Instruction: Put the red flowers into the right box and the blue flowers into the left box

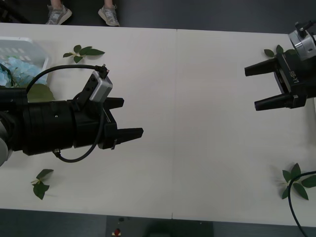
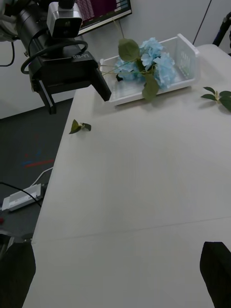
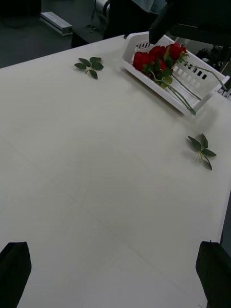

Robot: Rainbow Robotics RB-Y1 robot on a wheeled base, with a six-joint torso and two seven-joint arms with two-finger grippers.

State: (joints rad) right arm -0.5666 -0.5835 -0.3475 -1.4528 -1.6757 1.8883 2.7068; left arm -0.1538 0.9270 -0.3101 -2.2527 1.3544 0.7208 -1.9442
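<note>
The blue flowers (image 2: 154,60) lie in the left box (image 2: 187,48), a white slotted tray at the table's far left corner (image 1: 34,47). The red flowers (image 3: 156,55) lie together in the right box (image 3: 192,91), their green stems trailing over its rim. My left gripper (image 1: 131,117) hovers over the left half of the table, open and holding nothing. Over the table's right edge my right gripper (image 1: 251,88) is also open and holding nothing, close above the right box in the left wrist view. Both grippers point toward the table's middle.
Loose green leaf sprigs lie on the white table: one by the left box (image 1: 81,52), one at the front left (image 1: 40,185), one at the front right (image 1: 296,180), one behind the right gripper (image 1: 276,51). A person's shoes (image 1: 59,15) show beyond the far edge.
</note>
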